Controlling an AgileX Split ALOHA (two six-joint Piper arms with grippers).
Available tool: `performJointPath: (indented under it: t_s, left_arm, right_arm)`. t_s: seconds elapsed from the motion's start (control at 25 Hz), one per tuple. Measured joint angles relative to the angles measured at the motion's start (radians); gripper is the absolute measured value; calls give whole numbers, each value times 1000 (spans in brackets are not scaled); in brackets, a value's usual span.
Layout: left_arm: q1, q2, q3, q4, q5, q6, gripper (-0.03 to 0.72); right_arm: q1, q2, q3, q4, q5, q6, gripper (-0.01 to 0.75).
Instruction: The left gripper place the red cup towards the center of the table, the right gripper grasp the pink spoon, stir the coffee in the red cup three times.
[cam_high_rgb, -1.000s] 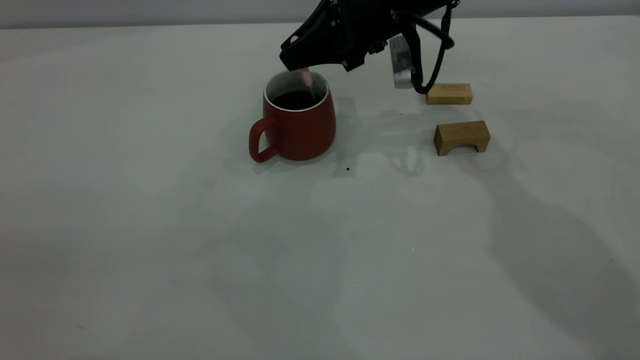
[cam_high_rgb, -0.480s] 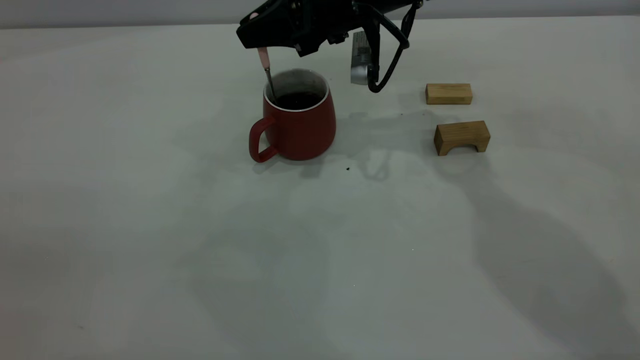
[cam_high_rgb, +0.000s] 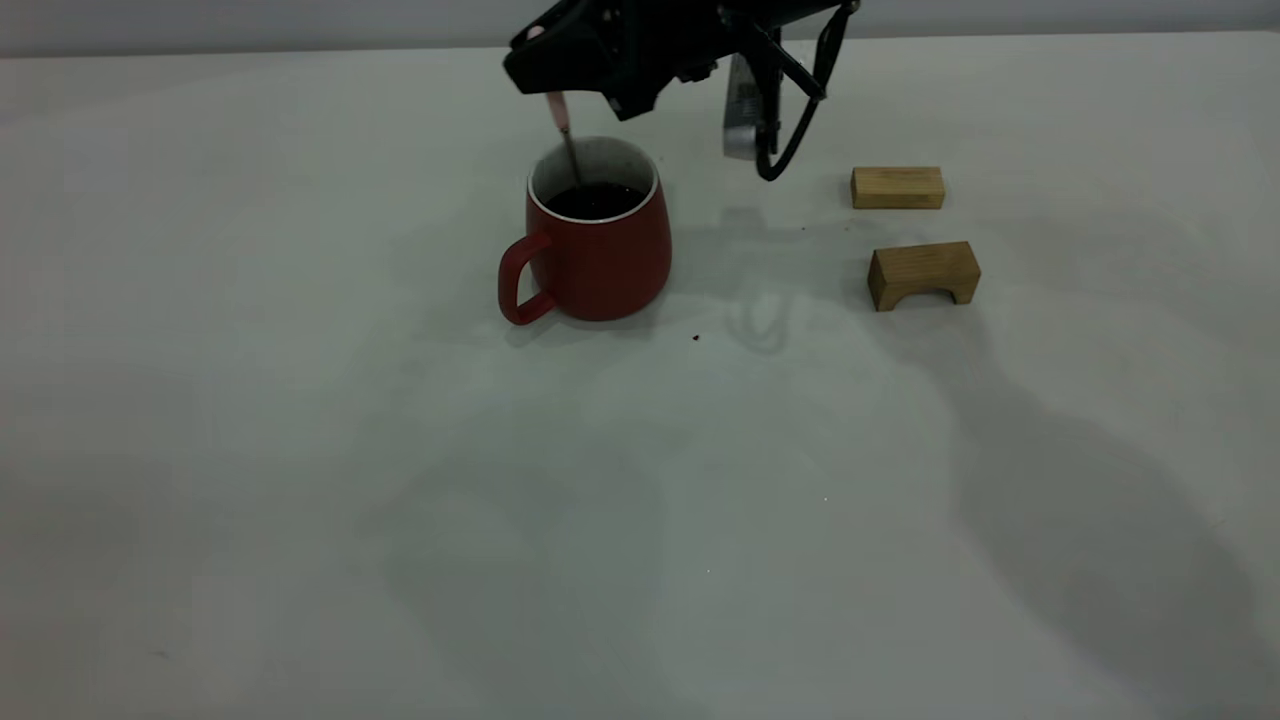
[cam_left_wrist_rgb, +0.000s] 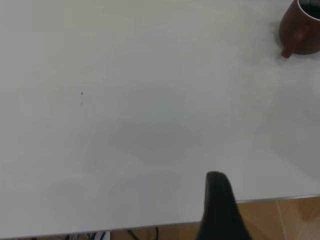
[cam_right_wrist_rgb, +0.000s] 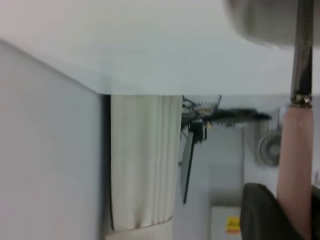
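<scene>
We log the red cup (cam_high_rgb: 597, 240) upright near the table's (cam_high_rgb: 300, 450) centre, loop handle at its 8 o'clock, the coffee (cam_high_rgb: 594, 200) dark inside. The right gripper (cam_high_rgb: 553, 88) hangs at the cup's 12 o'clock, its fingers clamped on the pink spoon (cam_high_rgb: 563, 128), whose pink end is up and whose metal neck dips into the coffee by the rim at 10 o'clock. From the cup, two wooden blocks (cam_high_rgb: 920, 273) sit at 3 o'clock, well apart. The left gripper (cam_left_wrist_rgb: 220, 210) is parked at the table edge, far from the cup (cam_left_wrist_rgb: 301, 27); we cannot tell how its fingers stand.
</scene>
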Motion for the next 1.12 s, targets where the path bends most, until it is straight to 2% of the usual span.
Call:
performJointPath:
  t_s: [0.28, 0.4, 0.48, 0.72, 0.8, 0.96, 1.12]
  left_arm:
    - [0, 0, 0, 0, 0, 0, 558]
    - [0, 0, 0, 0, 0, 0, 558]
    - [0, 0, 0, 0, 0, 0, 558]
    - [0, 0, 0, 0, 0, 0, 558]
    - [0, 0, 0, 0, 0, 0, 558]
    - [0, 0, 0, 0, 0, 0, 558]
    - [0, 0, 0, 0, 0, 0, 558]
  right_arm:
    - [-4, 0, 0, -30, 14, -175, 135]
    - [-4, 0, 0, -35, 27, -190, 174]
    - [-6, 0, 0, -35, 50, -193, 268]
    - [-8, -18, 0, -110, 167, -196, 630]
    - [-9, -54, 0, -188, 209, -205, 695]
    - [-9, -174, 0, -388, 282, -211, 716]
    - [-9, -330, 0, -544, 323, -211, 641]
